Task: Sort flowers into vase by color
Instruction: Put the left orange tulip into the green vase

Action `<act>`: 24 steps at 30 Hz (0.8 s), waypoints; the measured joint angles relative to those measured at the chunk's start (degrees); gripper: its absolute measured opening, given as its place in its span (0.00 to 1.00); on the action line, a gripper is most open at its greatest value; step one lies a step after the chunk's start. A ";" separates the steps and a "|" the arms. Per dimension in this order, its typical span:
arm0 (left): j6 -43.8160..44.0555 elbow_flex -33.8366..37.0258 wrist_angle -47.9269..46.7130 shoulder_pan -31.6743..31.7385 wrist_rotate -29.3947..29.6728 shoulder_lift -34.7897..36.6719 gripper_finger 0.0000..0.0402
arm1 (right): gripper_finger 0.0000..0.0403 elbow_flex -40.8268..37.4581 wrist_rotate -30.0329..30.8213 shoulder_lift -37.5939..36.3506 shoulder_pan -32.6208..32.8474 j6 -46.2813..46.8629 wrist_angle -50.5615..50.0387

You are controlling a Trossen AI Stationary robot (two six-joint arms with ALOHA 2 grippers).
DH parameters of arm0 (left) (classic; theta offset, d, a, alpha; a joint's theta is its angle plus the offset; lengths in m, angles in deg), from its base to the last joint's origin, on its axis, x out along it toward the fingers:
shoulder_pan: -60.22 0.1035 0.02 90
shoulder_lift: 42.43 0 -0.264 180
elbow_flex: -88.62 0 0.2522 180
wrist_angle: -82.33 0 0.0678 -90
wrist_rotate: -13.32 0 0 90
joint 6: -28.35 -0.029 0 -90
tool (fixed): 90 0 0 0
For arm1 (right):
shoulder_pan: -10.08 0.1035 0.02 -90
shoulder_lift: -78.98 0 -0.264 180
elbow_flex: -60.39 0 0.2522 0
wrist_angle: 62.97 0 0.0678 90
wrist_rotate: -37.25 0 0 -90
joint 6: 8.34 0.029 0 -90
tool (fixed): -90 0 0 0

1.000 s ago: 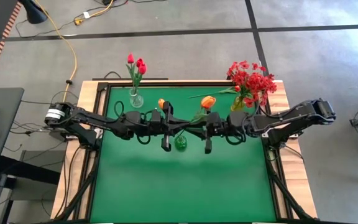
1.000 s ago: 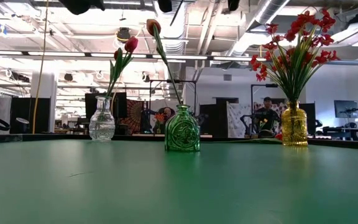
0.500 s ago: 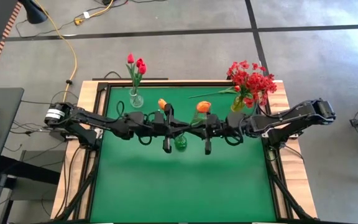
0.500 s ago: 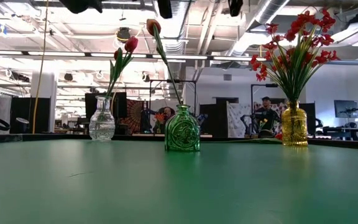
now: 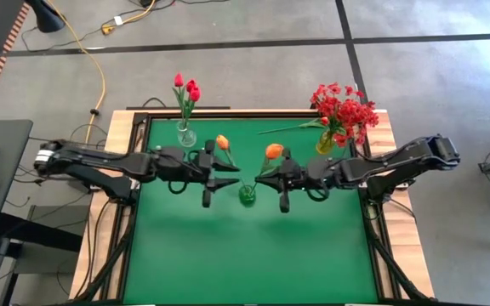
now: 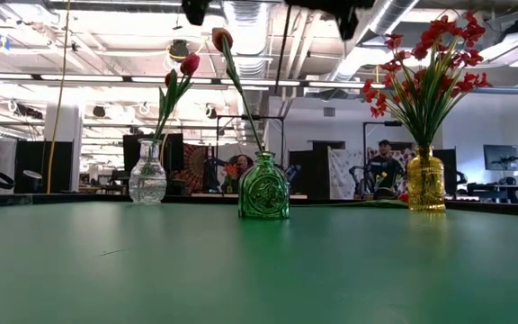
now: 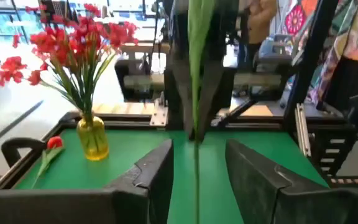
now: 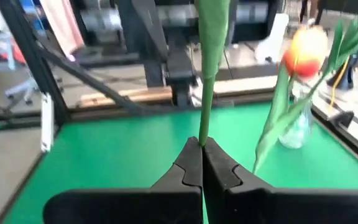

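Observation:
A green glass vase (image 5: 247, 194) stands mid-table with one orange tulip (image 5: 222, 142) in it, the stem leaning toward the far left (image 6: 241, 90). My right gripper (image 8: 202, 155) is just right of the vase (image 5: 283, 197) and is shut on a second orange tulip (image 5: 273, 151). My left gripper (image 7: 197, 180) is open and empty, left of the vase (image 5: 206, 191). A clear vase (image 5: 185, 134) at the far left holds red tulips (image 5: 187, 87). A yellow vase (image 5: 324, 140) at the far right holds red blossom sprays (image 5: 344, 109). My right gripper pinches the second orange tulip's green stem (image 8: 202, 124) between its two shut fingers (image 8: 188, 171). The stem with its leaf rises from the fingertips, and the blossom stands off toward the table's far side. The tulip is lifted clear of the table.
One more red tulip (image 7: 48, 149) lies on the green mat by the far edge, left of the yellow vase; its stem also shows in the high view (image 5: 287, 128). The near half of the mat (image 5: 245, 255) is free. Dark frame rails border the table (image 5: 134, 212).
My left gripper has drawn back from the green vase toward the table's left edge. My right gripper has lowered a little with its orange tulip, staying just right of the green vase. The tulip in the vase has stayed put.

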 joint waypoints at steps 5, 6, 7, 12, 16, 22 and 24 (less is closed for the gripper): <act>0.46 0.02 -3.74 0.00 0.05 3.15 0.34 | 0.05 -0.14 1.21 3.88 -1.03 0.00 2.13; 0.50 0.02 -4.08 -0.02 0.05 3.33 0.34 | 0.05 -0.14 1.49 4.83 -1.23 -0.01 3.08; 0.55 0.02 -4.27 -0.02 0.06 3.37 0.34 | 0.05 -0.10 1.86 5.65 -1.44 0.01 4.30; 3.94 0.02 -7.22 -0.66 0.04 3.29 0.34 | 0.05 -0.14 2.84 9.01 -2.65 0.39 7.24; 5.48 0.02 -9.82 -2.10 -0.44 3.25 0.33 | 0.05 -0.39 2.84 9.73 -3.21 0.71 7.40; 4.98 0.02 -12.46 -4.85 0.29 3.27 0.33 | 0.05 -9.51 2.84 7.02 -3.83 2.82 19.53; 4.98 0.02 -12.80 -5.31 0.95 3.27 0.33 | 0.05 -12.95 2.85 5.96 -3.83 2.86 23.71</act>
